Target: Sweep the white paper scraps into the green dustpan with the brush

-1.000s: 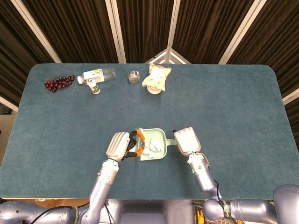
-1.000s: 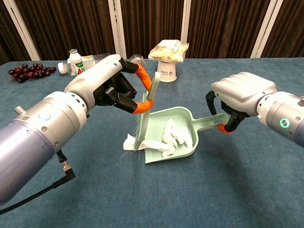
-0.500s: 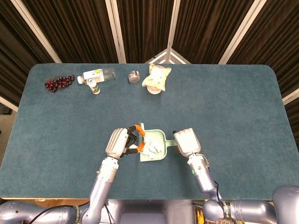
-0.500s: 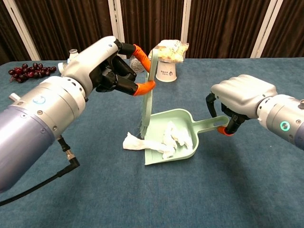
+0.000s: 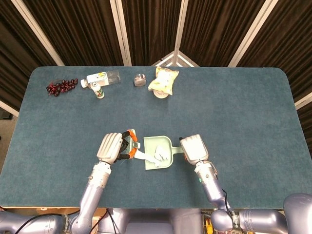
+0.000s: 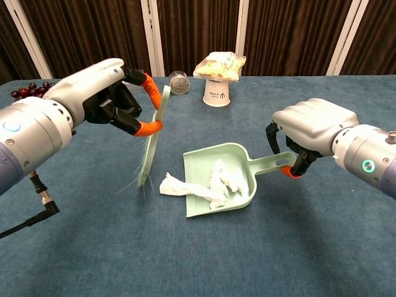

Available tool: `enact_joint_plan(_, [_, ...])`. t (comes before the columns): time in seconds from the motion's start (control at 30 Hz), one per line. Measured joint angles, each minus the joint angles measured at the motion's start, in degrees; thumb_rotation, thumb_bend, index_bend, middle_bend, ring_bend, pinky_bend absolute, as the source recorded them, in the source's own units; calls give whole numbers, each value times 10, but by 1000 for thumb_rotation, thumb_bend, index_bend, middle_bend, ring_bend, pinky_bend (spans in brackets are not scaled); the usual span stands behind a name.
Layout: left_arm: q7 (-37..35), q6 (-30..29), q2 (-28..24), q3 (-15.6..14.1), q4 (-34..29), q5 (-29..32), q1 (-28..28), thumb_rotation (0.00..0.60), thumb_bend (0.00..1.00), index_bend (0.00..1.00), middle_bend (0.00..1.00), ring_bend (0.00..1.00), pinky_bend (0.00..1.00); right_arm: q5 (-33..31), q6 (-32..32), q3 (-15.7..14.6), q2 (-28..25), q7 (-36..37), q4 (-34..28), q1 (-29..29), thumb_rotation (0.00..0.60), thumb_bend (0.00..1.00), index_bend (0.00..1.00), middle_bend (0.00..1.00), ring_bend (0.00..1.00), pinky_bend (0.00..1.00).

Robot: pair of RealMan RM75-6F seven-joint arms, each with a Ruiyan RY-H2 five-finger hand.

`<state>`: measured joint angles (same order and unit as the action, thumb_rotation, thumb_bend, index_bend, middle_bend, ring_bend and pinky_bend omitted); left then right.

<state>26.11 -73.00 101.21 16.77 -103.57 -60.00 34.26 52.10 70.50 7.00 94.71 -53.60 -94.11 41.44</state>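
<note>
The left hand (image 6: 105,99) held the pale green brush (image 6: 151,139) by its handle, fingers closed round it, with the bristles hanging down and lifted clear of the table (image 6: 322,247), just to the left of the one long white paper scrap (image 6: 176,185) that lay half out of the pan. The right hand (image 6: 309,133) gripped the handle of the green dustpan (image 6: 213,207), its fingers curled about the end, and kept the pan flat on the blue cloth with its open lip turned toward the brush. Inside the pan sat the other white paper scraps (image 6: 226,176), bunched near the middle and touching the long scrap where it crossed the lip. In the head view the brush (image 5: 139,153) stood just beside the pan's left edge, with the left hand (image 5: 111,147) further left. Most of the job looked done, so the step in hand was one more stroke. It would go best if the bristles came down on the cloth beyond the far tip of the scrap, then drew rightward in a low, even pass while the right hand pressed the lip tight to the table, so the paper could not slide underneath. A quick flick might toss the light paper past the pan or pull the bunched pieces back out.
</note>
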Motion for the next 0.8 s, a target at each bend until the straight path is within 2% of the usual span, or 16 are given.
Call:
enact_joint_plan(0.23, [-8,0,12,-11,6,7,-2,600,674,817,1000,1000,1000,0,0,0,2,0,-1,0,600,344,559,909,903,871])
enact_joint_plan(0.53, [-76,-15,86,-25,76,-37,-4,600,674,812,1000,1000,1000,-1,-2,-1,-1,5,2,-3,600,343,559,909,903,871])
enact_joint_plan(0.8, [-103,-18,140,-22,129,-83,13,600,672,810,1000,1000,1000,-3,-4,2,-4,9,0,-3,600,344,559,909,903,871])
